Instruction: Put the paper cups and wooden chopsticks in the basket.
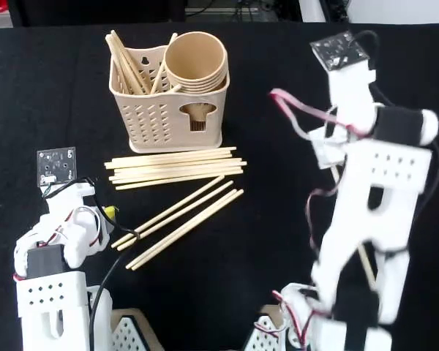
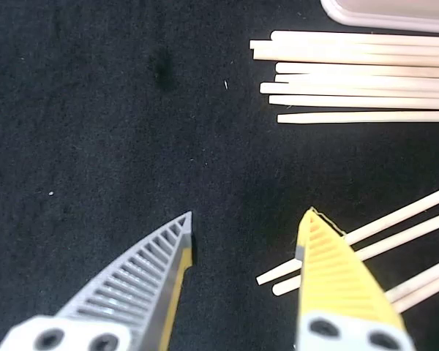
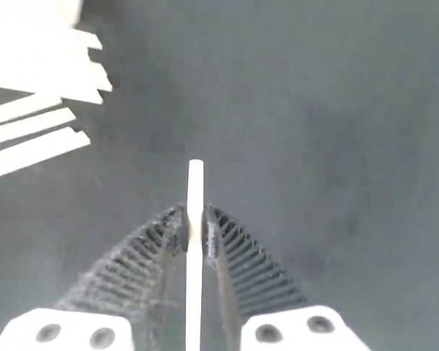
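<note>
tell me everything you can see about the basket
The basket is beige, plastic-looking, rectangular with rounded corners, its walls pierced by rows of small slots and its front by a mushroom-shaped cutout. A tab with a hanging hole rises from the back rim. It stands upright on the black table, toward the far side. Inside, a stack of paper cups fills the right part and several wooden chopsticks lean in the left. A row of loose chopsticks lies before its base; contact is unclear.

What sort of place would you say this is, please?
Probably a robotics lab bench: two small white robot arms at a black-covered table, with a basket, paper cups and chopsticks laid out as practice props.
</note>
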`<state>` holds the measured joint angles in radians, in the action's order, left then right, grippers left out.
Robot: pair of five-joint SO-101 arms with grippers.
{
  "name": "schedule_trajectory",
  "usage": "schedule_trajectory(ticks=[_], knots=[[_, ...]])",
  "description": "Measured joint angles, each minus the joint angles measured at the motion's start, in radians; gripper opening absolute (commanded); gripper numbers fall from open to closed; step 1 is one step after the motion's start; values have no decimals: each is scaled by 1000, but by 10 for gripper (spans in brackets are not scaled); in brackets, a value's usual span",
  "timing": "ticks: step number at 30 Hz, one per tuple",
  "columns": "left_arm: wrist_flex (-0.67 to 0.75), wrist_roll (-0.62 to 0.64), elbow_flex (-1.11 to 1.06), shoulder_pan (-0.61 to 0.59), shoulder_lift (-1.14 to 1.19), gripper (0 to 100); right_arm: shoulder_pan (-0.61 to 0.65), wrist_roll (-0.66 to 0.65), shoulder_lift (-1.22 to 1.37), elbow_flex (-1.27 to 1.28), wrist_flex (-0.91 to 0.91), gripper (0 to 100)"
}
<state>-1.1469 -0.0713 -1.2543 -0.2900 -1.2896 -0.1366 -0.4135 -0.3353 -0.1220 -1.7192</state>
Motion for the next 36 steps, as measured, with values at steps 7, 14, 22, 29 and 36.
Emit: schedule_trajectory(ticks=[7, 14, 22, 29, 36], knots=[[0, 0, 0, 0, 0, 230, 255, 296, -253, -15, 258, 12], [0, 0, 0, 0, 0, 230, 505, 419, -396, 213, 813, 11], [0, 0, 0, 0, 0, 230, 638, 436, -411, 592, 1591, 11], [0, 0, 0, 0, 0, 230, 641, 436, -242, 710, 2147, 11], [0, 0, 0, 0, 0, 230, 643, 434, -14, 694, 2295, 11]])
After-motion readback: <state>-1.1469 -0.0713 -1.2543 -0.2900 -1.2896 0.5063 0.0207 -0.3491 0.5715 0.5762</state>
